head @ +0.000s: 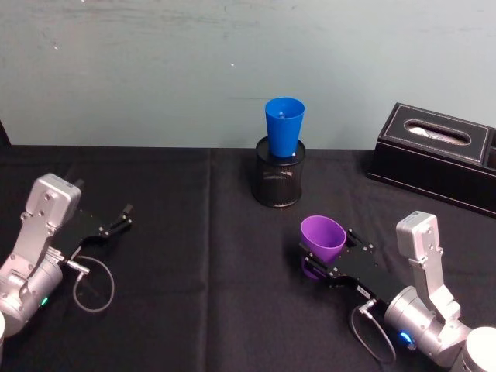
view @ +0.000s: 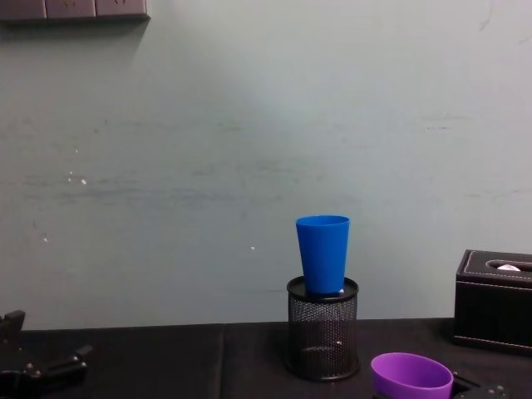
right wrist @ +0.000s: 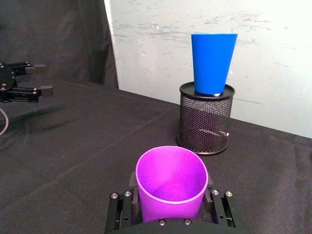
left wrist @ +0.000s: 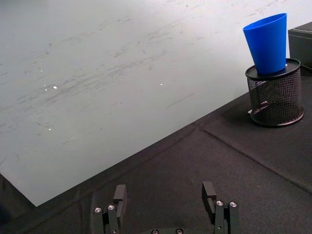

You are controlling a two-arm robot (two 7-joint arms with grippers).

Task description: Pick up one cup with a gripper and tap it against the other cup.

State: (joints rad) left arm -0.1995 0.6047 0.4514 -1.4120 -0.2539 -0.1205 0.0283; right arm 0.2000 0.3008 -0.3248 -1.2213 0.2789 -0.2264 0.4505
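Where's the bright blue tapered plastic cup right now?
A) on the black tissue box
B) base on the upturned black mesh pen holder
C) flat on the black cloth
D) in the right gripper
B: the bright blue tapered plastic cup stands upright with its base on the upturned black mesh pen holder; the right gripper grips the purple plastic cup.
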